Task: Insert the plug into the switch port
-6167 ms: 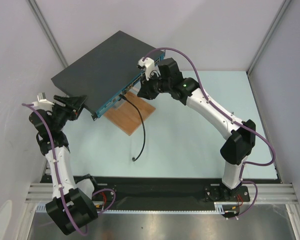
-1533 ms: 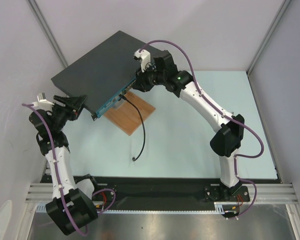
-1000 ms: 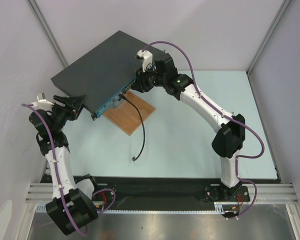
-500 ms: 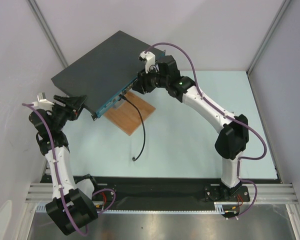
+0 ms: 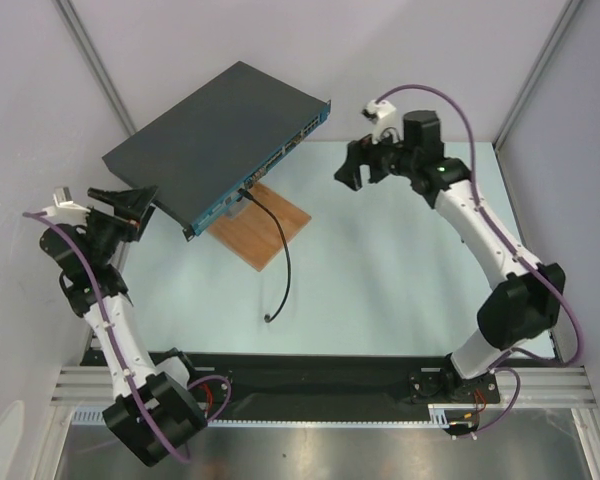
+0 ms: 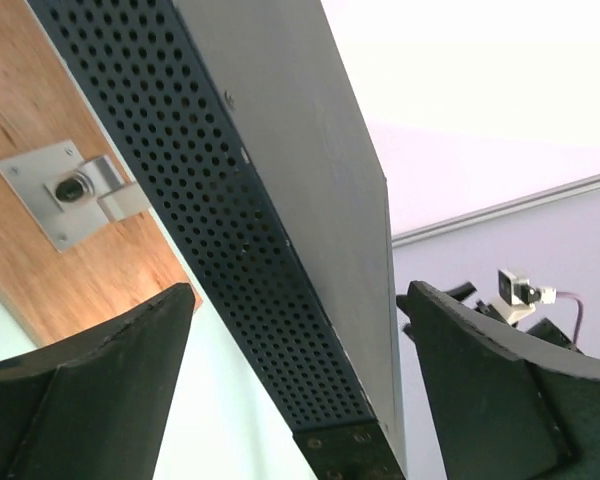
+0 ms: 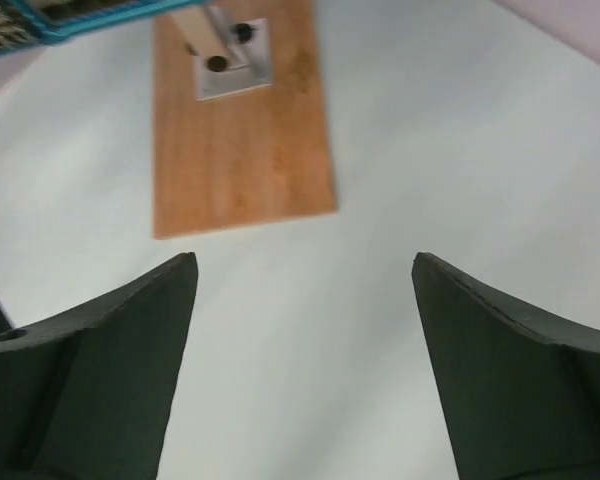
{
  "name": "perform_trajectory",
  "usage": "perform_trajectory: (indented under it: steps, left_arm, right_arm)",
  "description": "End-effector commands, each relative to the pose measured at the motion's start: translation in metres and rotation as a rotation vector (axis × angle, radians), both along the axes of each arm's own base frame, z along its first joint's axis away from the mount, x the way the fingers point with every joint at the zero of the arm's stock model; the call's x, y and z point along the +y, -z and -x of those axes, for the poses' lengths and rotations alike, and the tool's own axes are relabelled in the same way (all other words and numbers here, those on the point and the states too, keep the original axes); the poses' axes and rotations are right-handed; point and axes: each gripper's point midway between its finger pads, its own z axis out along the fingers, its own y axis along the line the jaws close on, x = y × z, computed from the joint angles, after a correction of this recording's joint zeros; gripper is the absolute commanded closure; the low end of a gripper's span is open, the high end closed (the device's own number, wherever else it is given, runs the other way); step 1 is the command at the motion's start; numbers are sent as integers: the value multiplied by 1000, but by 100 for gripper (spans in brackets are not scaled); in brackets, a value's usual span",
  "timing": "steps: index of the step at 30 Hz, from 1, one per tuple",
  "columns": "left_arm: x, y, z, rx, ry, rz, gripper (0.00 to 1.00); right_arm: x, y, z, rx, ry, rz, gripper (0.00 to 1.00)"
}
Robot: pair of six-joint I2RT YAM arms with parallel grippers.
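Reading the layout, we are finding the plug apparently sitting in the front face of the switch, its cable trailing toward us across the wooden board. Our right fingers are hanging spread and empty, well to the right of that port. Our left fingers, also spread, are hovering by the switch's left end and gripping nothing.

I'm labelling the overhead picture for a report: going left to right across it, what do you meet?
Left gripper → switch → right gripper. The wooden board and black cable fall within the switch's span, so I leave them out.
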Motion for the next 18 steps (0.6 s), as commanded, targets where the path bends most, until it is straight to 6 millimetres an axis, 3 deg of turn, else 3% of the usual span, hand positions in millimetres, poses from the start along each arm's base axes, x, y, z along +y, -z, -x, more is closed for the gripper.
perform_trajectory:
  steps: [1, 6, 7, 12, 13, 16, 18]
  left_arm:
    - [8, -34, 14, -83, -15, -99, 7]
    - [24, -29, 28, -39, -59, -104, 2]
    - [25, -37, 30, -62, -63, -170, 0]
    - [27, -46, 36, -56, -102, -389, 0]
    - [27, -57, 37, -72, -117, -439, 0]
    - [19, -65, 41, -92, -101, -573, 3]
    - [13, -69, 42, -113, -92, -663, 5]
  right_arm:
    - [-57, -4, 3, -4, 83, 33, 5]
    - [-144, 31, 6, 119, 266, 131, 3]
    - [-174, 42, 6, 151, 333, 143, 3]
    - [-275, 103, 21, 329, 558, 338, 8]
    - [-290, 120, 23, 383, 586, 365, 11]
    - [-339, 162, 32, 525, 680, 413, 21]
    - [-364, 177, 36, 589, 740, 415, 29]
